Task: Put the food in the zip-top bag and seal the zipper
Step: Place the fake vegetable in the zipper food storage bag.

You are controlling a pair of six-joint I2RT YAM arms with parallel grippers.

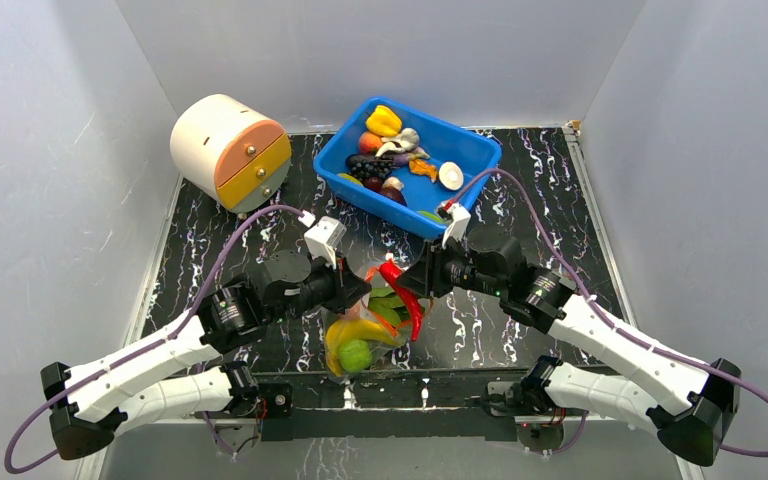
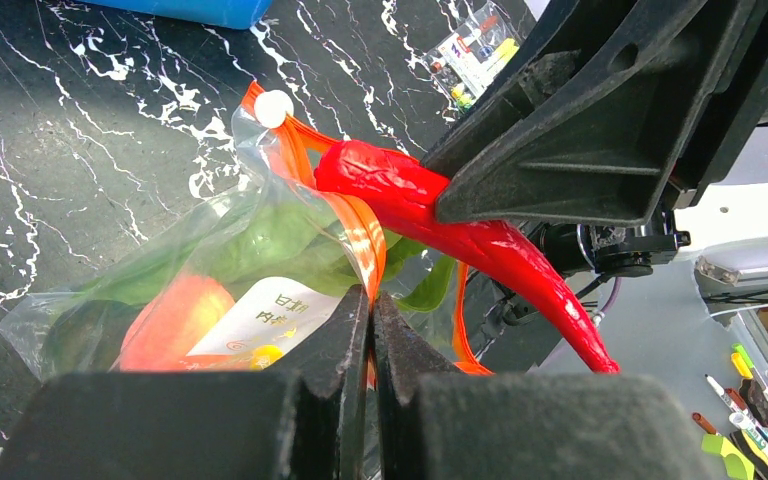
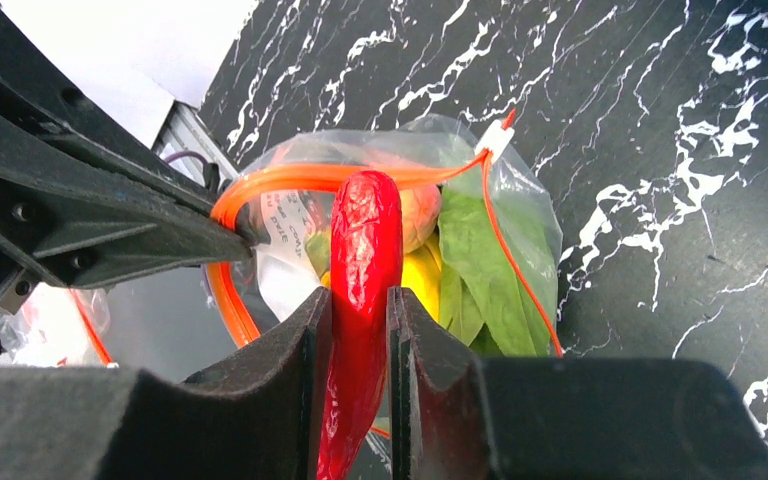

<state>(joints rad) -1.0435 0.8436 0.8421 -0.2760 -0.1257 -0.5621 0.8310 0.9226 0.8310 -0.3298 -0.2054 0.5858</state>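
The clear zip-top bag [image 1: 365, 335] hangs near the table's front edge, holding a yellow banana [image 1: 352, 332], a green lime [image 1: 354, 354], green leaves [image 3: 485, 270] and an orange-pink peach [image 2: 175, 320]. My left gripper [image 2: 371, 300] is shut on the bag's orange-red zipper strip [image 2: 360, 235] and holds the mouth up. My right gripper [image 3: 360, 305] is shut on the red chili [image 3: 365, 260], held over the open mouth [image 3: 260, 185]. The chili also shows in the top view [image 1: 407, 295] and the left wrist view [image 2: 460, 235].
A blue bin [image 1: 470, 150] with several more toy foods stands at the back centre. A round cream drawer unit [image 1: 228, 150] stands at the back left. Grey walls close in both sides.
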